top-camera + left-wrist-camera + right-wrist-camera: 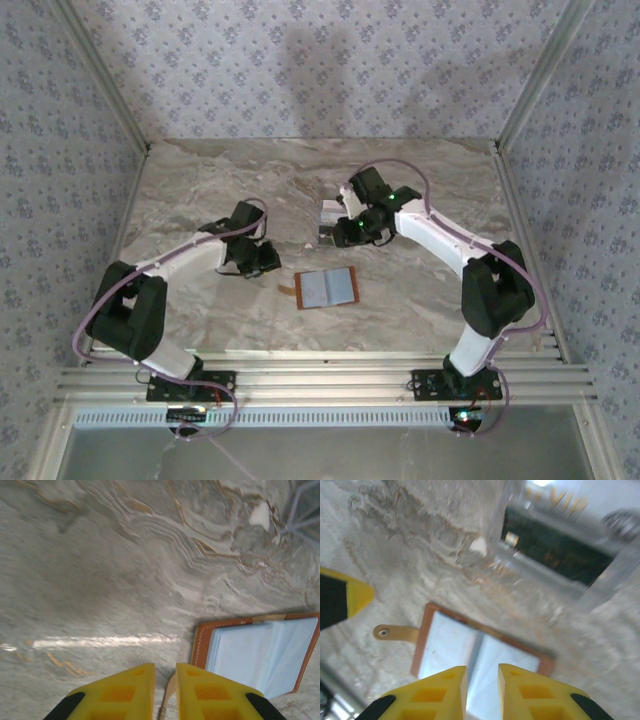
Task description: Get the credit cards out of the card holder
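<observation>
Jaws both slightly apart, empty | card holder (327, 288): 1, open | dark credit card (555, 550): 1, in tray (620, 567)

Gold lettering on card (562, 502), blurred, reads "VIP"

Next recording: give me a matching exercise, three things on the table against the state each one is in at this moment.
Things:
1. orange-brown leather-like card holder
2. clear plastic tray
3. tan strap tab with a snap

States:
A. has a dark card in it
B. lies flat, sticking out from the holder's edge
C. lies open, pale blue inside facing up

Pairs: 1-C, 2-A, 3-B
</observation>
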